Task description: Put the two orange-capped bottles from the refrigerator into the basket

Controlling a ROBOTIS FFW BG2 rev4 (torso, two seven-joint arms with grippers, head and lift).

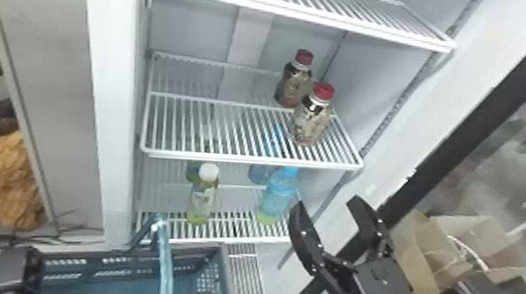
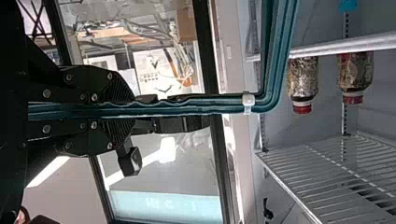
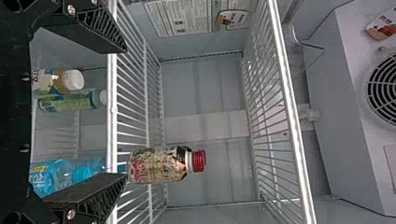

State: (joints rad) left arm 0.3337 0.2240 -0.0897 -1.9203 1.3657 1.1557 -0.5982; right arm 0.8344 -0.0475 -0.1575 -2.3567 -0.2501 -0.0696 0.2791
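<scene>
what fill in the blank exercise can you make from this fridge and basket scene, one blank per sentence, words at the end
The two bottles on the middle shelf have ____ caps.
The left gripper is shut on the teal ____ of the basket.
The fingers of the right gripper are not shut but ____.
A blue bottle and a white-capped bottle stand one level ____ the middle shelf.

Missing words: red; handle; open; below
</scene>
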